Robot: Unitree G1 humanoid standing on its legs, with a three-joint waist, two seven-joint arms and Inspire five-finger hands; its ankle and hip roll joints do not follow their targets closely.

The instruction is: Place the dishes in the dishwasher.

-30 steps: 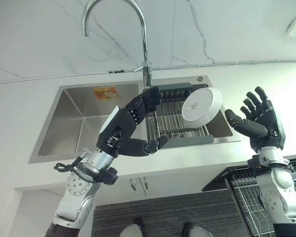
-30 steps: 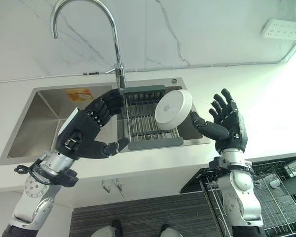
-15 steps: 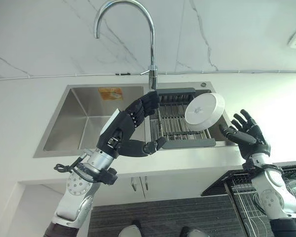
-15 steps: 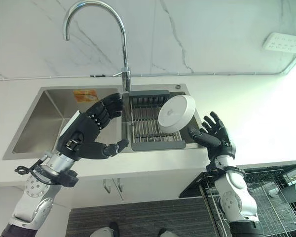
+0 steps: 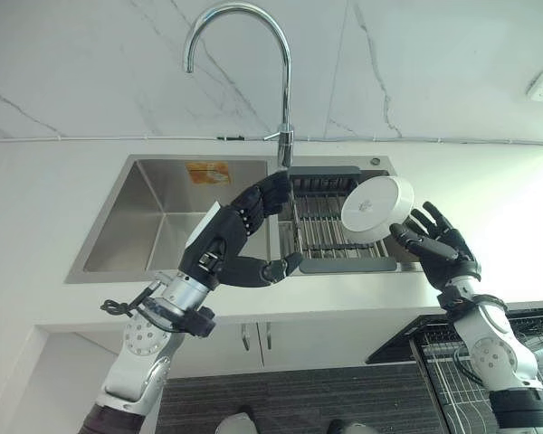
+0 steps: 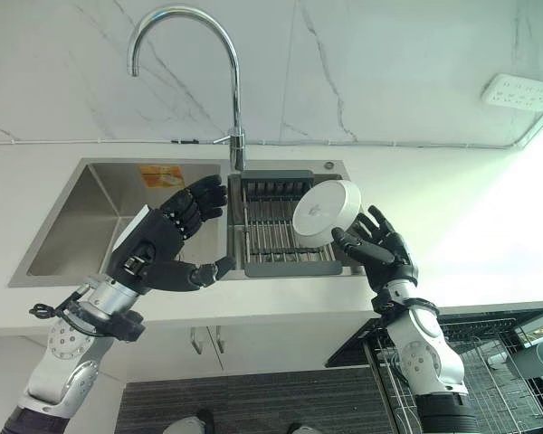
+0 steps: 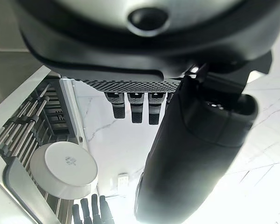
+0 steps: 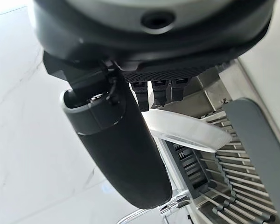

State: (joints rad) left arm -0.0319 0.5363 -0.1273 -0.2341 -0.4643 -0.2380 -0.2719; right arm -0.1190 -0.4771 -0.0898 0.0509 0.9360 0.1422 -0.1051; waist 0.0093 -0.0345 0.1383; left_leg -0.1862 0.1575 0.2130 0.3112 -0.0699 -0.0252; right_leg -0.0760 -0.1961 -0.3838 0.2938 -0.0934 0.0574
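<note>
White bowl tilted on sink drying rack, right hand spread just beside it, left hand spread open near faucet.

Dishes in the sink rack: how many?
1. A white dish stands tilted on the rack in the sink's right side, by the open right hand. Others may be hidden behind it.

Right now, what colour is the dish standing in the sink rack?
White dish; clearest in the left eye view.

Kitchen, steel sink in a white counter, gooseneck faucet, marble wall (veined), dishwasher rack
</note>
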